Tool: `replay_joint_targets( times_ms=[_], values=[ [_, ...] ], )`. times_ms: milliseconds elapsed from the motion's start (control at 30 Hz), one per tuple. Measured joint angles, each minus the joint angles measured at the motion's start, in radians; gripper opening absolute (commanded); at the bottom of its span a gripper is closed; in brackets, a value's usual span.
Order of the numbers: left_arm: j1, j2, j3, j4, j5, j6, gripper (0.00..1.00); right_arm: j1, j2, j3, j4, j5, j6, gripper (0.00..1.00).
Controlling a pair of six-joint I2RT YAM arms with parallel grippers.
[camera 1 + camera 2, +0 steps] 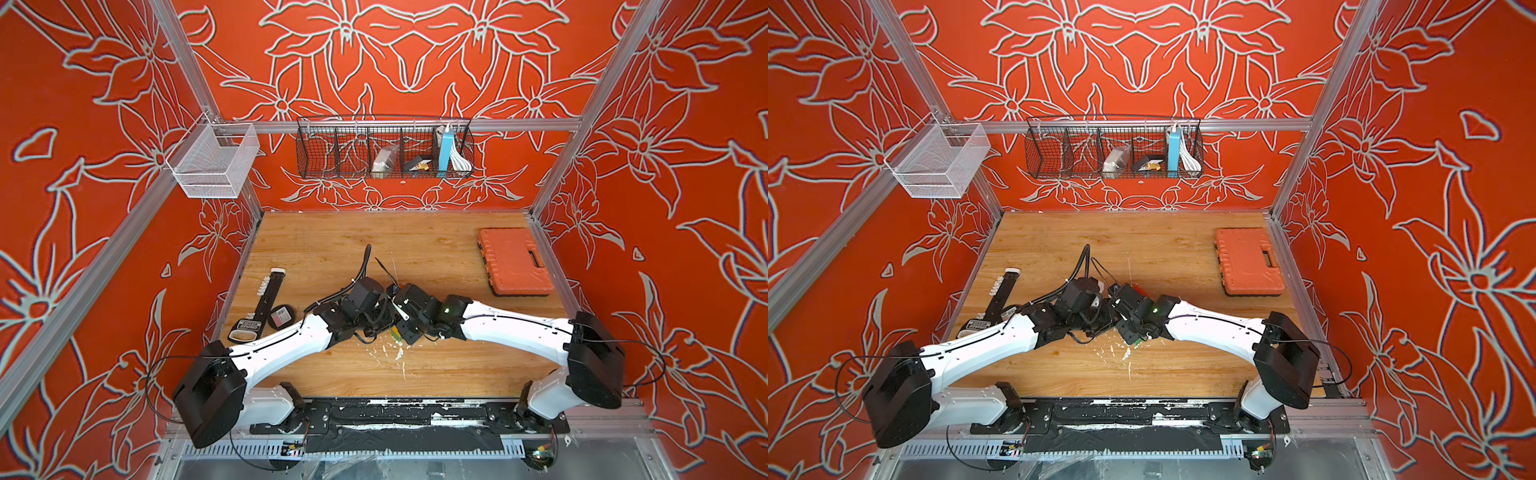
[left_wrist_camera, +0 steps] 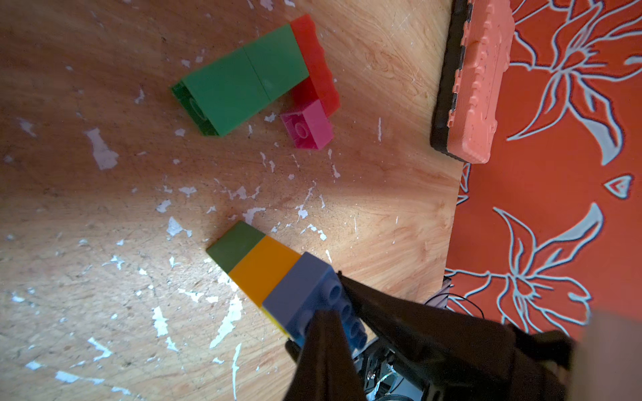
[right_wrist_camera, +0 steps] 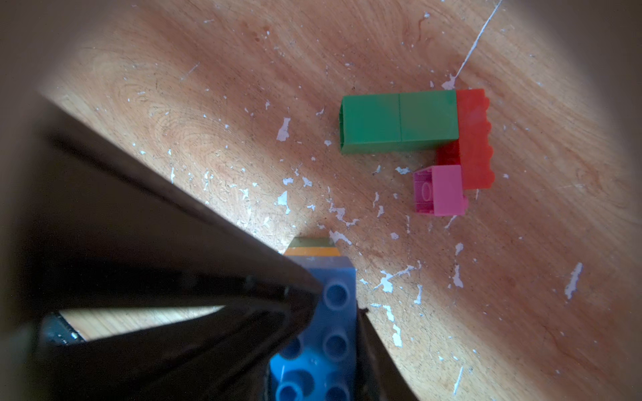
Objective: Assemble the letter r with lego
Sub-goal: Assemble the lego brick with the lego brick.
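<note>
Wooden tabletop (image 1: 332, 249), white-flecked; red floral walls (image 1: 415, 174).

The left gripper (image 2: 324, 321) has its jaws pressed together, its tip on the studded face of a blue brick (image 2: 298, 295). The blue brick caps a yellow brick (image 2: 264, 272) and a green brick (image 2: 236, 244). A second dark finger (image 2: 399, 319) lies along the blue brick's edge. Well ahead of the gripper on the wooden table (image 2: 104, 208), two joined green bricks (image 2: 243, 80) meet a red brick (image 2: 316, 66). A pink brick (image 2: 312, 125) touches the red one, and an orange case (image 2: 476, 86) lies further out to the side.
</note>
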Motion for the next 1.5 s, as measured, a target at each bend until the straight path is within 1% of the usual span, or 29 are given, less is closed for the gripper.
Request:
replay_joint_targets(
  times_ms=[67,200,233,500,667,900,933,967,1033,1067,1100,1267,1500],
  values=[
    [0.0,0.006,-0.001,0.011,0.0,-0.002,0.0,-0.002,-0.002,0.0,-0.004,0.0,0.0,0.0],
    [-0.004,0.016,-0.002,0.029,-0.001,-0.005,0.0,-0.006,-0.004,0.0,-0.013,0.002,0.0,0.05],
    [-0.006,0.016,-0.002,0.031,-0.001,-0.005,0.0,-0.006,-0.005,0.0,-0.014,0.003,0.0,0.07],
    [-0.021,0.016,-0.018,0.058,-0.011,-0.011,0.0,-0.006,-0.024,-0.025,-0.003,0.012,-0.009,0.18],
    [-0.023,0.015,-0.021,0.065,-0.014,-0.013,0.0,-0.006,-0.029,-0.033,0.008,0.013,-0.009,0.23],
    [-0.023,0.015,-0.021,0.07,-0.014,-0.013,0.0,-0.006,-0.03,-0.034,0.01,0.014,-0.009,0.24],
    [-0.023,0.015,-0.021,0.073,-0.014,-0.013,0.0,-0.006,-0.03,-0.035,0.011,0.014,-0.009,0.23],
    [-0.024,0.015,-0.021,0.075,-0.014,-0.014,0.0,-0.006,-0.031,-0.035,0.011,0.014,-0.009,0.19],
    [-0.026,0.014,-0.021,0.078,-0.016,-0.015,0.0,-0.006,-0.033,-0.039,0.013,0.014,-0.009,0.1],
    [-0.027,0.01,-0.021,0.078,-0.016,-0.015,0.0,-0.007,-0.035,-0.041,0.013,0.013,-0.01,0.02],
    [-0.028,0.006,-0.021,0.078,-0.018,-0.015,0.0,-0.007,-0.037,-0.043,0.016,0.013,-0.011,0.0],
    [-0.04,-0.024,-0.02,0.046,-0.035,-0.007,0.0,-0.009,-0.042,-0.048,0.025,0.002,-0.029,0.0],
    [-0.061,-0.133,-0.02,-0.117,-0.083,0.04,0.0,-0.027,-0.051,-0.061,0.045,-0.036,-0.058,0.0]
  ],
)
